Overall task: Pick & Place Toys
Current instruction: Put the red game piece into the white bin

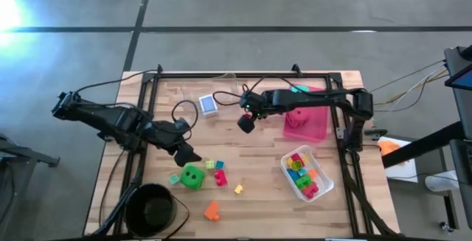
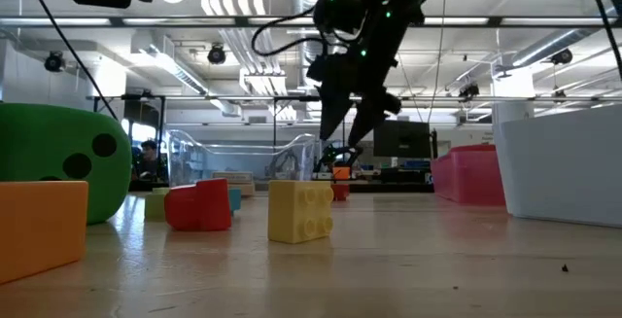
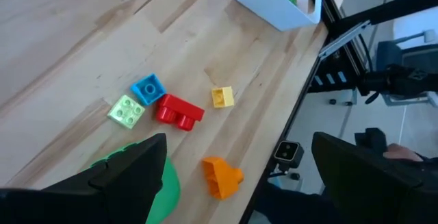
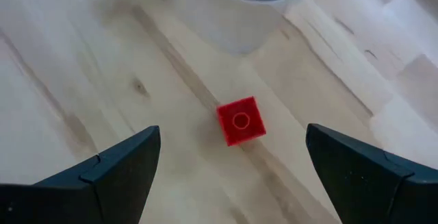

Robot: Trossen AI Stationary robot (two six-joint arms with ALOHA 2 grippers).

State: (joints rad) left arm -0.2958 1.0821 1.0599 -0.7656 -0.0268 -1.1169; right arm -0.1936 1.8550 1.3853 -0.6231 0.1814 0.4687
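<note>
The right hand (image 1: 246, 123), fingers spread and holding nothing, hangs at frame centre above one small red brick (image 4: 241, 120). The left hand (image 1: 186, 155), likewise released, sits lower left beside one green die (image 1: 192, 176). Lower centre of the table (image 1: 251, 211): one orange brick (image 1: 212, 211), one yellow brick (image 1: 238, 189). No writing legible

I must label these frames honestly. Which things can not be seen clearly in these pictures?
- Small red brick: clear in the right wrist view; in the high view the right gripper covers it.
- Green die: in the left wrist view, mostly behind that gripper's finger.
- Black bowl: cut by the high view's bottom edge.
- White tray: its bricks too small to count.
</note>
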